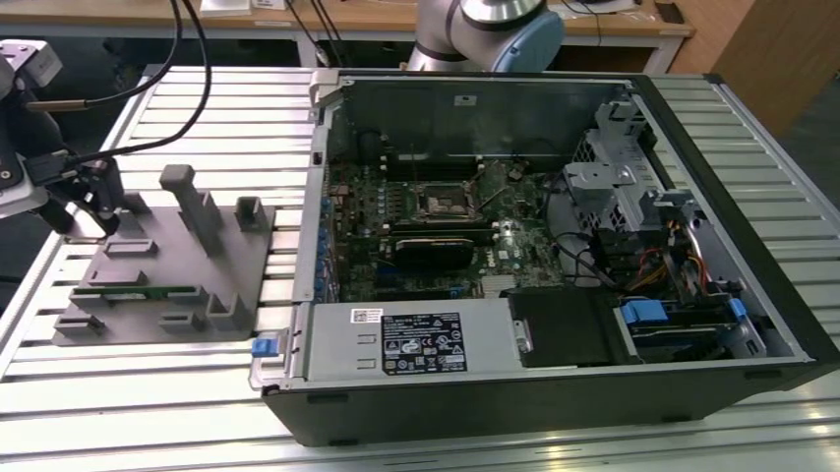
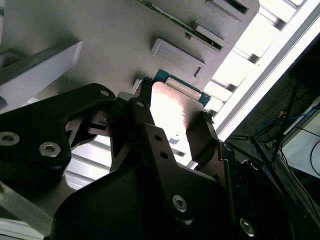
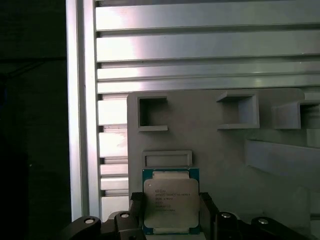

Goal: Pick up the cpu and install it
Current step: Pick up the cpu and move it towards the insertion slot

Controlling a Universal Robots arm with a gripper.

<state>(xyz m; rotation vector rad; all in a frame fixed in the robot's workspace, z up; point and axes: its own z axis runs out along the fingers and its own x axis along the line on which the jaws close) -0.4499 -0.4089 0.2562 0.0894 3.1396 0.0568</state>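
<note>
The cpu (image 3: 171, 200), a small square chip with a silvery top and a green rim, sits between my two dark fingers (image 3: 137, 210) at the grey tray's (image 3: 225, 150) corner. My gripper (image 3: 171, 205) is shut on it, one finger against each side edge. In the second wrist view the cpu (image 2: 172, 107) shines between the fingertips of the gripper (image 2: 175, 102). Whether the chip rests on the tray or hangs just above it, I cannot tell. In the exterior view the gripper (image 1: 82, 214) stands over the tray's (image 1: 171, 295) far corner at the exterior view's left. The black socket frame (image 1: 440, 202) lies on the motherboard inside the open computer case.
The tray carries upright grey posts (image 1: 191, 206) and a long green memory strip (image 1: 151, 292). The open case (image 1: 552, 246) holds cables, a drive cage and a power supply at its near left corner in the exterior view. Both stand on a slatted aluminium table (image 1: 157, 403), and the table's edge runs close beside the tray.
</note>
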